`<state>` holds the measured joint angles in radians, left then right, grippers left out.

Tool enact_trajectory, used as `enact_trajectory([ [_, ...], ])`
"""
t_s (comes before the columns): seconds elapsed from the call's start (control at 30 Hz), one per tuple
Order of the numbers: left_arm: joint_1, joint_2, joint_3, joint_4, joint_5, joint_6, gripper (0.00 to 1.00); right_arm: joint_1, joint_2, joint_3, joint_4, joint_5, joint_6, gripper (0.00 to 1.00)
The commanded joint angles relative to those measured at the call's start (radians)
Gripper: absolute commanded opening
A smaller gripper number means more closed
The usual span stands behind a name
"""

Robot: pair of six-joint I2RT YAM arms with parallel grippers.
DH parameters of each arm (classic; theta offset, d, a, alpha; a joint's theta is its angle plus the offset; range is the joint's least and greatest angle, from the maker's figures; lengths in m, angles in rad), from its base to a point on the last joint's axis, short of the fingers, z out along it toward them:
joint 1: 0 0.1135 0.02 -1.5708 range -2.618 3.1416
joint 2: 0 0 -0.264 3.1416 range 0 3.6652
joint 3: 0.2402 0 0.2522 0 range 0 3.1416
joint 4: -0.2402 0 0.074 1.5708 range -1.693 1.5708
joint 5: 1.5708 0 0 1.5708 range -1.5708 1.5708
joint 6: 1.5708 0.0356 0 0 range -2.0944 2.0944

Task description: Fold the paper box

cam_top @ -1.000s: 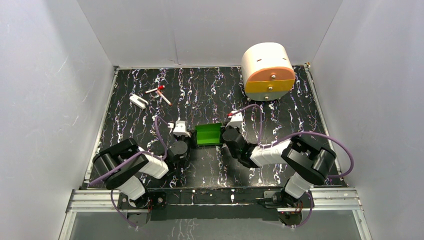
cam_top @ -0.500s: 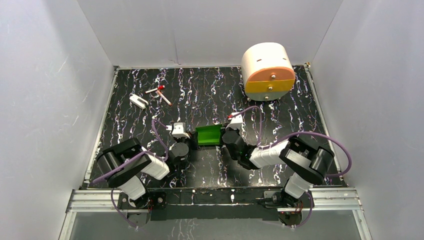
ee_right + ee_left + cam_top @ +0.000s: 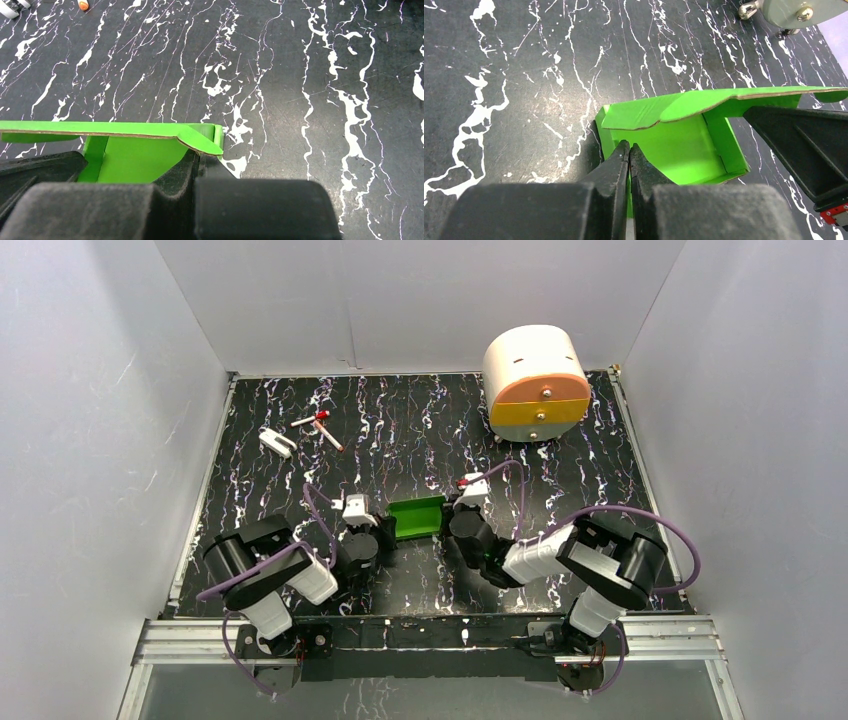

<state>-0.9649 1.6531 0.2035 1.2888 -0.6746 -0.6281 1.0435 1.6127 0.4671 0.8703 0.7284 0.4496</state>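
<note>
The paper box (image 3: 417,517) is bright green card, folded into an open tray with its lid half lowered, sitting on the table between my two grippers. My left gripper (image 3: 384,528) is shut on the box's left wall; in the left wrist view the fingertips (image 3: 629,149) pinch that wall and the box (image 3: 674,135) opens beyond them. My right gripper (image 3: 449,521) is shut on the box's right wall; in the right wrist view the jaws (image 3: 199,159) clamp the wall under the lid flap (image 3: 150,131).
A large cream-and-orange rounded drawer unit (image 3: 535,382) stands at the back right. A small white object (image 3: 277,442) and red-and-white pens (image 3: 322,426) lie at the back left. White walls enclose the black marbled table (image 3: 400,420).
Both grippers and the box have moved toward the near edge of the table. The box still looks open from above.
</note>
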Motion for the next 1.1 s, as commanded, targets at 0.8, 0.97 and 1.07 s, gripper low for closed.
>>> enact_trajectory([
  [0.8,0.091,-0.82,-0.037,-0.699,0.1,0.003,0.74,0.062,0.129,-0.041,0.039,0.033,-0.066,0.0],
  [0.97,0.246,-0.839,-0.014,-0.795,0.248,0.014,0.73,0.061,0.055,0.015,-0.118,0.037,-0.082,0.0],
  [1.07,0.266,-0.851,-0.016,-0.82,0.267,0.069,0.73,0.061,0.012,0.054,-0.218,0.053,-0.097,0.0],
])
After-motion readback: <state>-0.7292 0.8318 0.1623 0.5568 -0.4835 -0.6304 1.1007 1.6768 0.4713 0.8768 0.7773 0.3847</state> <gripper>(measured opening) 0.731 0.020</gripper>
